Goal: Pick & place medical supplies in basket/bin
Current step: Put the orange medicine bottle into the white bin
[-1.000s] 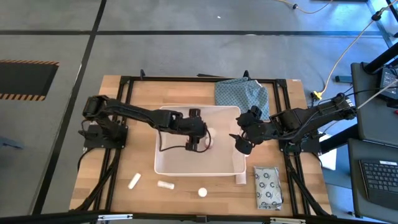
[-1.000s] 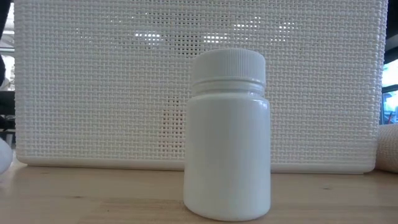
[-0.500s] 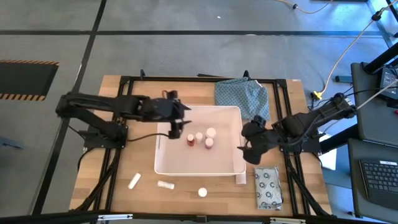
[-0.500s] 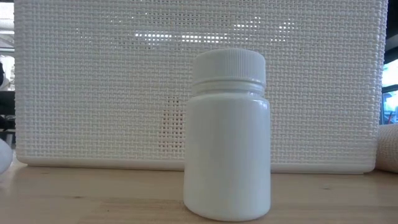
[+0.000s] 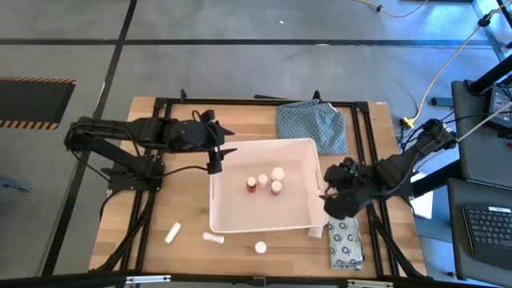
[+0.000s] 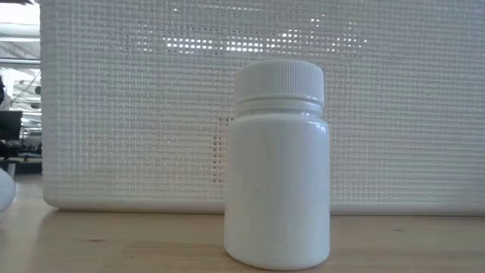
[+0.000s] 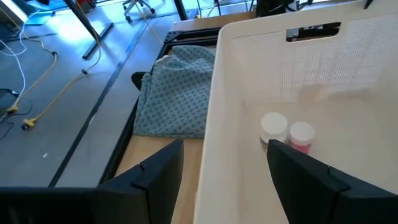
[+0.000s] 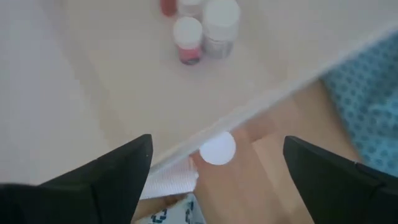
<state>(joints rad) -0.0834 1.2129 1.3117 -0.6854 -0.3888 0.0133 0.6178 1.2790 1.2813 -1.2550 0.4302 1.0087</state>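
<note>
Low view shows one white bottle (image 6: 277, 163) standing right up close on the table, with the big white tub (image 6: 265, 106) just behind it.

From above, three small things lie along the near edge of the table: a tube (image 5: 173, 233), another tube (image 5: 212, 238) and that round bottle (image 5: 260, 248). The flat packet (image 5: 345, 242) with ring print lies at the near right. Inside the tub there look to be four little bottles: one red (image 5: 252, 188) and three white or pale (image 5: 270, 179).

The right gripper (image 5: 336, 200) hangs by the tub's right wall, above the packet, fingers wide with nothing in them. The left gripper (image 5: 214, 152) is at the tub's far left corner, part open and holding nothing.

I think the packet comes next. It is flat, so the fingers should go straight down and pinch an edge. Stay off the tub wall.

Farthest back lies one blue-green cloth (image 5: 312, 126).
</note>
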